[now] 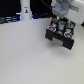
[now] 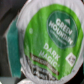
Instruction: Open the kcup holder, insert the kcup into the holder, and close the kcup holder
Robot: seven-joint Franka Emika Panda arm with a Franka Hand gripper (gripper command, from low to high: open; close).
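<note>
Kcup holder (image 1: 61,34) on the table (image 1: 25,57), exterior view's right.

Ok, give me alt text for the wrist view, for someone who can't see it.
A green-topped kcup fills nearly the whole frame, its round foil lid printed with white lettering and ringed by a pale rim. Dark, blurred background shows at the edges, with a teal strip at the left and a pale shape at the bottom left; the gripper's fingers are not distinguishable.

On the bright green lid of the kcup (image 2: 50,42), seen in the wrist view, the brand "GREEN MOUNTAIN" is printed in white capitals. Below it "DARK MAGIC" can be read. A dark strip of smaller print under that is too blurred to be made out. In the exterior view no lettering can be read.
</note>
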